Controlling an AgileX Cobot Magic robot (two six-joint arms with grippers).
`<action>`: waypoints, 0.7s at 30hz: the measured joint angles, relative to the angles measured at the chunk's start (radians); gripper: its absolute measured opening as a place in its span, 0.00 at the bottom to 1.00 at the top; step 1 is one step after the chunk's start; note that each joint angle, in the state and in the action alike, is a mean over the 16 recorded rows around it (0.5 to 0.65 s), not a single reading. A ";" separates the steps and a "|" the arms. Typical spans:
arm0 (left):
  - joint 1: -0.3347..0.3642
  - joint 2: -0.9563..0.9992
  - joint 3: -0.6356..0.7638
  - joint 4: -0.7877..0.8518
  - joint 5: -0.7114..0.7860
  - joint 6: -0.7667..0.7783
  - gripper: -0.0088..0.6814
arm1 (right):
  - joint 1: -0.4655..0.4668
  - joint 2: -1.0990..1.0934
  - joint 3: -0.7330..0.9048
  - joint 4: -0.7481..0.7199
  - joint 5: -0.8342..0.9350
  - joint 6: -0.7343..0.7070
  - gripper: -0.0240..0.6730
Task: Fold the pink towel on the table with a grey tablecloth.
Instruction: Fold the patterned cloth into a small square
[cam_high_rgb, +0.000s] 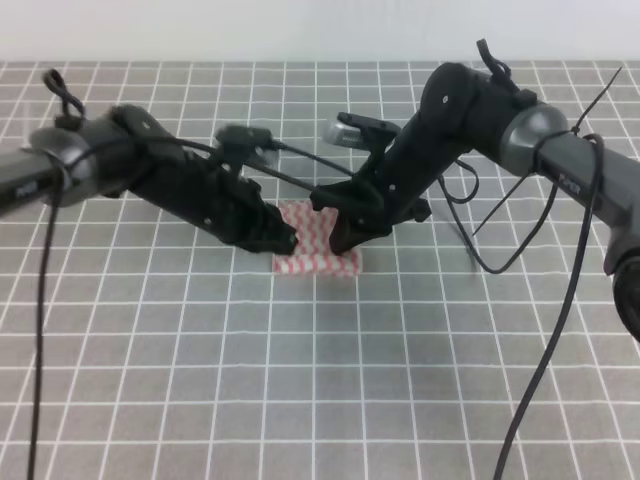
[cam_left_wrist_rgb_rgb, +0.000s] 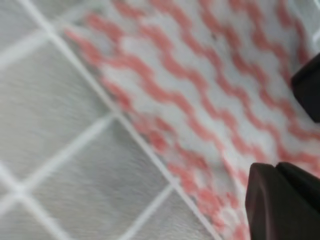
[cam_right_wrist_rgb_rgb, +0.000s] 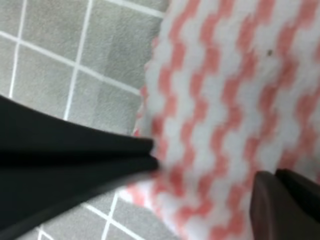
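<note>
The pink towel (cam_high_rgb: 318, 250) lies as a small patch on the table with a grey tablecloth (cam_high_rgb: 300, 380), just behind the middle. Both arms reach down onto it. My left gripper (cam_high_rgb: 286, 240) sits at the towel's left edge and my right gripper (cam_high_rgb: 336, 236) at its upper right part. In the left wrist view the towel (cam_left_wrist_rgb_rgb: 200, 95) covers the middle and right of the frame, with the grid cloth (cam_left_wrist_rgb_rgb: 55, 150) showing at the left, and the left gripper (cam_left_wrist_rgb_rgb: 280, 130) shows two dark fingers apart above it. In the right wrist view the towel (cam_right_wrist_rgb_rgb: 230, 100) lies between the spread fingers of the right gripper (cam_right_wrist_rgb_rgb: 205, 167), one fingertip (cam_right_wrist_rgb_rgb: 145, 155) at the towel's edge.
Black cables hang from both arms over the table, one long loop (cam_high_rgb: 560, 330) dropping at the right front. The grid cloth stretches on all sides of the towel. A pale wall runs along the back edge (cam_high_rgb: 300, 62).
</note>
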 joint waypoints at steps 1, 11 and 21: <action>0.002 -0.008 0.000 0.000 -0.003 0.001 0.01 | -0.001 0.001 0.000 0.001 0.000 0.000 0.01; 0.020 -0.117 0.012 -0.004 -0.042 0.012 0.01 | -0.007 -0.037 -0.005 -0.017 -0.013 -0.002 0.01; 0.020 -0.353 0.222 -0.104 -0.237 0.108 0.01 | -0.008 -0.180 -0.005 -0.116 -0.020 -0.006 0.01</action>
